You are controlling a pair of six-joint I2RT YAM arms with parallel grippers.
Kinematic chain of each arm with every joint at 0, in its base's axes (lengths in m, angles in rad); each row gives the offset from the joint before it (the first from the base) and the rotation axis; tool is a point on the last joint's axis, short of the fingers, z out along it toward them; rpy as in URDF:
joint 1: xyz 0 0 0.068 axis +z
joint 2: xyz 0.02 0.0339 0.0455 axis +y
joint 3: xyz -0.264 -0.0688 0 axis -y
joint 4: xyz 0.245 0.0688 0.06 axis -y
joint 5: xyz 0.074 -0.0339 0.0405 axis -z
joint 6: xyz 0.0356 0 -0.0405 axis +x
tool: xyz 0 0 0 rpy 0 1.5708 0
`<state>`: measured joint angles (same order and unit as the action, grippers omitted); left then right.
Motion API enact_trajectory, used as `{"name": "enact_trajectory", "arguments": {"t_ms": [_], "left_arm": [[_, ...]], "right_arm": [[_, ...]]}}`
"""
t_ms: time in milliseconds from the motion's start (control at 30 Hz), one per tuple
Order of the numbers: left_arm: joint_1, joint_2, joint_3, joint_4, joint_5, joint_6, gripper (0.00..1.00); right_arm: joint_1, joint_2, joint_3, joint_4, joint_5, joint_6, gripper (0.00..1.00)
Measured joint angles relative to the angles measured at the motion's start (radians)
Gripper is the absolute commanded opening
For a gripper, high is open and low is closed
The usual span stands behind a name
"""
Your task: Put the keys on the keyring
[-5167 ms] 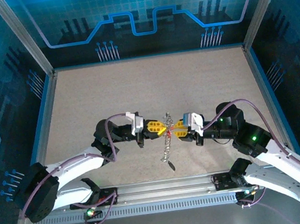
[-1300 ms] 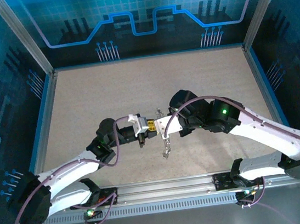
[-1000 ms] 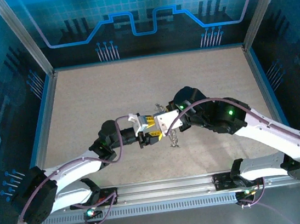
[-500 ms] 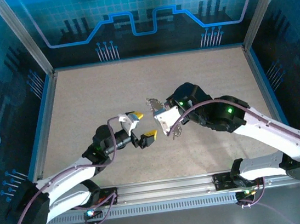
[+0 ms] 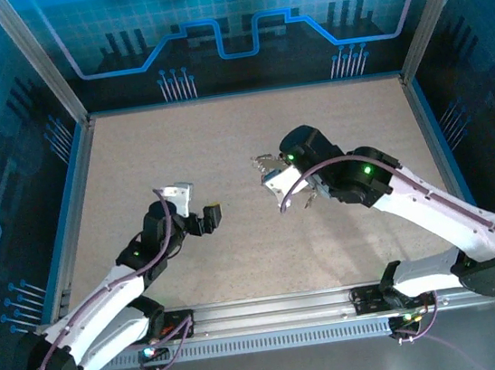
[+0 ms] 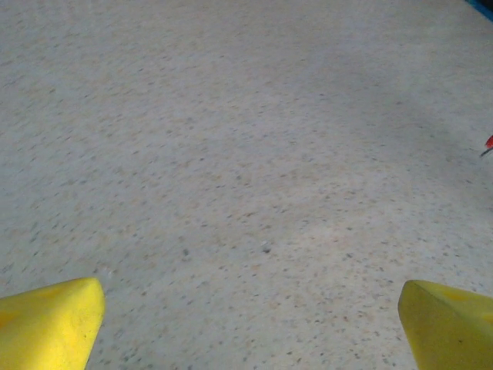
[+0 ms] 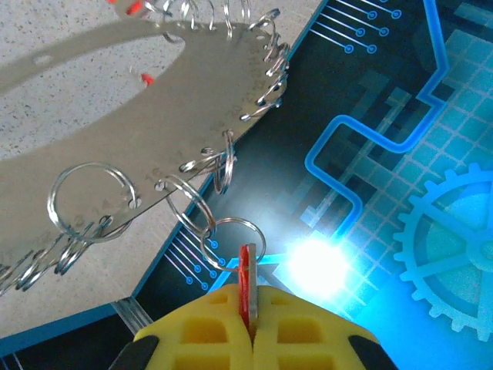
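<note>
Toward the left edge of the table, my left gripper hangs low over bare speckled surface, its yellow fingers spread wide and holding nothing. A red speck shows at the right border of its wrist view; I cannot tell what it is.

Right of centre, my right gripper is clamped on a red-headed key, seen edge-on between the yellow pads. The keyring hangs from that key by a small split ring. It is lifted clear of the table, and a string of small rings runs round its loop. More keys show as red flecks on its far side.

The ring lies to the right of the empty left gripper and well apart from it. In the overhead view its long axis runs roughly from the far side to the near side. The right arm is plainly the nearer, since it carries the lot. I see nothing on the table between the two grippers, so by my reading the left has an unobstructed reach rightward.
</note>
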<state>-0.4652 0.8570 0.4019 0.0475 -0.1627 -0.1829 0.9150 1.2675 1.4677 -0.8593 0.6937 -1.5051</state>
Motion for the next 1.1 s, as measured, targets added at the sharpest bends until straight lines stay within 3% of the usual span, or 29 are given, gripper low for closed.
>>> {"name": "enact_trajectory", "arguments": {"t_ms": [167,367,700,1100], "left_arm": [[0.042,-0.043,0.000,-0.075,-0.097,-0.117,0.99],[0.106,-0.050,0.016,-0.187,-0.163,-0.267,0.99],[0.214,0.006,0.061,-0.264,-0.109,-0.447,0.99],[0.249,0.012,0.068,-0.284,-0.026,-0.439,0.99]], "right_arm": [[0.013,0.042,0.020,-0.001,0.015,0.025,0.00],[0.069,0.163,0.050,-0.037,0.021,0.171,0.00],[0.113,0.308,0.148,-0.159,-0.129,0.435,0.00],[0.068,0.507,0.187,-0.196,-0.314,0.521,0.00]]}}
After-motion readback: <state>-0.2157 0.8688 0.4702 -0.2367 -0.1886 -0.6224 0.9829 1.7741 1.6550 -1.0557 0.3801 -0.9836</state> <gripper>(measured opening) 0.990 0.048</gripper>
